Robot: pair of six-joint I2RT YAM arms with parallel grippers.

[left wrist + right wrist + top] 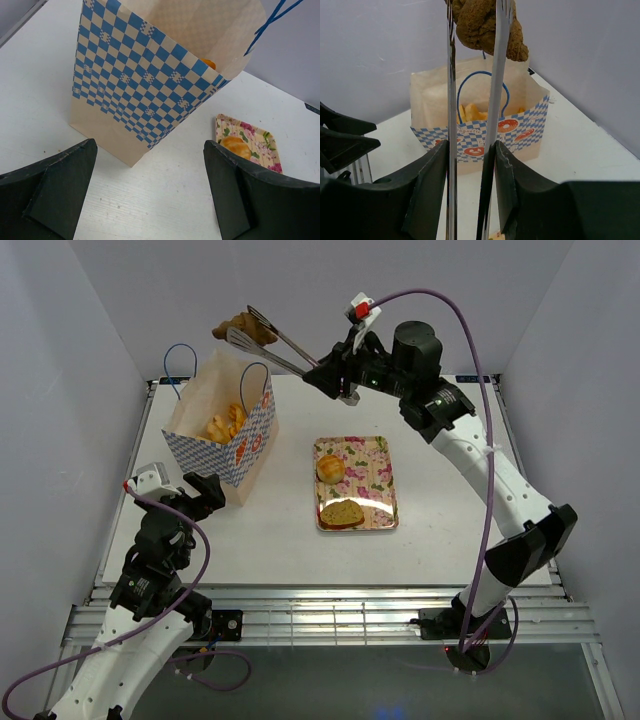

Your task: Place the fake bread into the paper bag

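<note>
The paper bag (243, 452) stands upright at the left of the table, with golden breads (226, 423) inside. My right gripper (335, 375) is shut on metal tongs (280, 348). The tongs pinch a dark brown bread (243, 327) high above the bag's far side. In the right wrist view the tongs (451, 100) run up between my fingers to the brown bread (485, 25), with the bag (480, 137) below. My left gripper (200, 495) is open and empty by the bag's near corner, and the bag (150, 75) stands just beyond its fingertips (60, 180).
A floral tray (372, 455) lies right of the bag, holding a round bun (331, 469) and a flat slice (342, 513). The tray's corner (260, 140) and the bun (236, 146) show in the left wrist view. White walls enclose the table.
</note>
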